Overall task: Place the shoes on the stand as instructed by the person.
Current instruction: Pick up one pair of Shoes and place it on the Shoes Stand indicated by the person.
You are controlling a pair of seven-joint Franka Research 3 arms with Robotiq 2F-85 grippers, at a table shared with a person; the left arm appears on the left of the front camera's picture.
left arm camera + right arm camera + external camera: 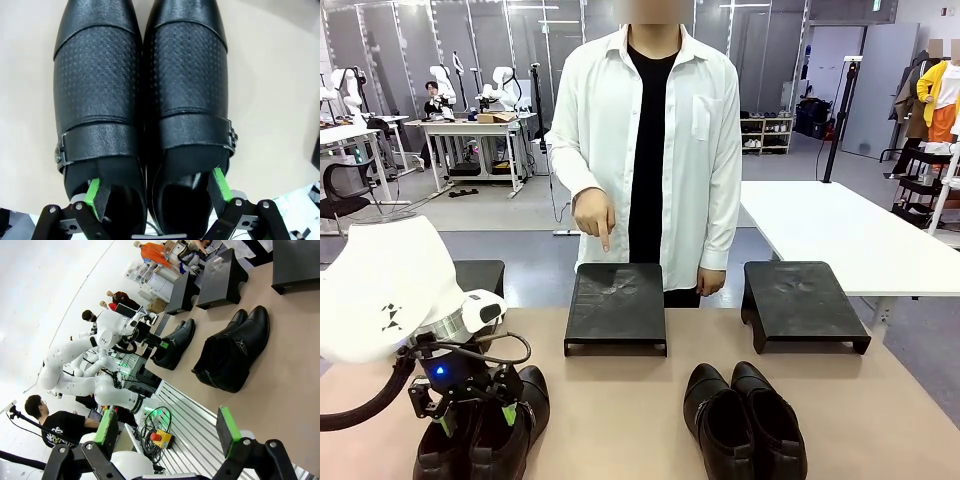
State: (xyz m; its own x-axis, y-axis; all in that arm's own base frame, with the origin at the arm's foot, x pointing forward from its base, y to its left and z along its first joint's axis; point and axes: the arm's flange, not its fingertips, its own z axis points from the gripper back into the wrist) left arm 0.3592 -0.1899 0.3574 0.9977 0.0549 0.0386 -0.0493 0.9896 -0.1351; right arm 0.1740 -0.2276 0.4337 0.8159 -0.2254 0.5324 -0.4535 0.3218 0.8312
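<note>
L gripper (pixel 477 420) sits at 7 o'clock of the front view, down in the L pair of black monk-strap shoes (pixel 528 400). That pair rests on the tan tabletop (pixel 620 420) near the robot's edge.

L wrist cam: the two shoes lie side by side, touching, toes at 12 o'clock, w/ buckled straps across the insteps. Jaws are spread wide, not clamped. One green-padded finger (pixel 93 192) dips into the heel opening of the shoe at 7 o'clock. The other stands at the outer rim of the opening at 5 o'clock; can't tell if it's inside or just outside. The shoes' adjoining inner walls lie between the fingers.

R pair of black dress shoes (pixel 745 425) is at 5 o'clock of the front view, also on the tabletop, toes toward the person (pixel 650 130), well apart from the L pair.

R gripper (pixel 167 426) hangs in the air, jaws apart w/ nothing between.

Three black stands run along the table's far side. The middle stand (pixel 616 305) is at centre, the R stand (pixel 802 300) at its 3 o'clock, and the L stand (pixel 480 275) at its 9 o'clock, partly hidden behind the L arm (pixel 380 300).

The person, in a white open shirt, stands at 12 o'clock behind the middle stand. One hand (pixel 595 215) points its index finger down at that stand. The other hand (pixel 712 282) hangs between the middle and R stands.
</note>
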